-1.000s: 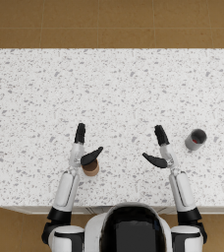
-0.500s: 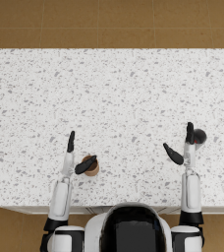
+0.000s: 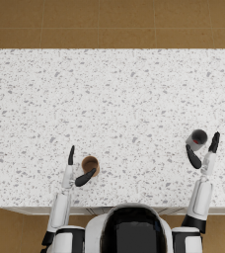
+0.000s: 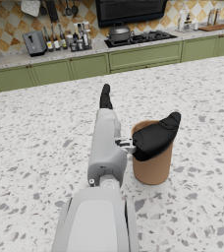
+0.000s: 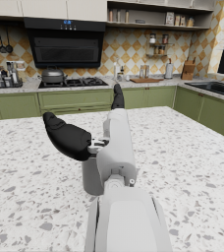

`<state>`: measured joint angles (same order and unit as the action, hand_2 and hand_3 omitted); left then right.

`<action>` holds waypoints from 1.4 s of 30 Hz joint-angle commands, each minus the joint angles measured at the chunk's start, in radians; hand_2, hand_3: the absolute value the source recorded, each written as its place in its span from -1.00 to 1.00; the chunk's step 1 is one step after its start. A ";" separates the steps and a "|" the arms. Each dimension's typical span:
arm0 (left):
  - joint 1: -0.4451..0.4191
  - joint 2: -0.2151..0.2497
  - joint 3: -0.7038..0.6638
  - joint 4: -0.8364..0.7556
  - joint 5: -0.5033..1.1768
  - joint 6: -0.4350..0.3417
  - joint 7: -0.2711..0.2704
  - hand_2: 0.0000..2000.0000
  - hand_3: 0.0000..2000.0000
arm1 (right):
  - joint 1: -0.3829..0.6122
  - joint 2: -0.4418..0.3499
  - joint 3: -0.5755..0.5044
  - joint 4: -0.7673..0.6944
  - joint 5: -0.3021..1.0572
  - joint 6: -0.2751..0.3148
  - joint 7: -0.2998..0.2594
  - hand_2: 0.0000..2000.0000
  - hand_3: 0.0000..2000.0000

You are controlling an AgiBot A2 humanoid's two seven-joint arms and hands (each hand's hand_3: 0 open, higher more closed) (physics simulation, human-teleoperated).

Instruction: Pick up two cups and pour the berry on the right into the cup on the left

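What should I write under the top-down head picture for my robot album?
Open left hand beside small brown cup, open right hand beside dark grey cup, on speckled white countertop.

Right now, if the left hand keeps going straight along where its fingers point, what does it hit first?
Probably nothing: the left hand points up the bare countertop, and the brown cup sits beside it, off that line. Depth is unclear.

A white speckled terrazzo worktop (image 3: 114, 99) spanned a brown tiled floor (image 3: 109, 22); behind stood green kitchen cabinets (image 4: 143, 55), a steel pot (image 4: 119, 32) on the hob.
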<state>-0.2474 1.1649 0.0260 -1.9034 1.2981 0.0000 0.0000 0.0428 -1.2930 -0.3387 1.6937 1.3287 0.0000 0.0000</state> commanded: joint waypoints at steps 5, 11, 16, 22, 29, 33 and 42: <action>-0.071 -0.011 0.040 0.046 0.000 0.000 0.000 -1.00 -1.00 | -0.001 -0.008 0.005 -0.110 0.000 0.000 0.000 -1.00 -1.00; -0.031 0.014 0.062 0.133 0.000 0.000 0.000 -1.00 -1.00 | 0.036 -0.008 0.030 -0.194 0.000 0.000 0.000 -1.00 -1.00; 0.007 0.037 0.070 0.214 0.000 0.000 0.000 -1.00 -1.00 | 0.077 -0.006 0.041 -0.291 0.000 0.000 0.000 -1.00 -1.00; 0.037 0.059 0.111 0.242 0.000 0.004 -0.002 -1.00 -1.00 | 0.139 -0.006 0.080 -0.423 0.000 0.000 0.000 -1.00 -1.00; 0.051 0.073 0.111 0.268 0.000 0.003 -0.003 -1.00 -1.00 | 0.191 -0.010 0.103 -0.519 0.001 -0.021 0.000 -1.00 -1.00; 0.067 0.082 0.128 0.279 0.000 0.000 -0.005 -1.00 -1.00 | 0.220 -0.013 0.121 -0.565 0.001 -0.025 0.000 -1.00 -1.00; 0.086 0.091 0.140 0.294 0.000 -0.022 -0.006 1.00 0.28 | 0.261 -0.018 0.141 -0.617 0.001 -0.016 0.001 1.00 -0.02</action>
<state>-0.1543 1.2595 0.1570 -1.6139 1.2982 -0.0232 -0.0066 0.2884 -1.3134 -0.2049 1.0649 1.3299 -0.0098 0.0026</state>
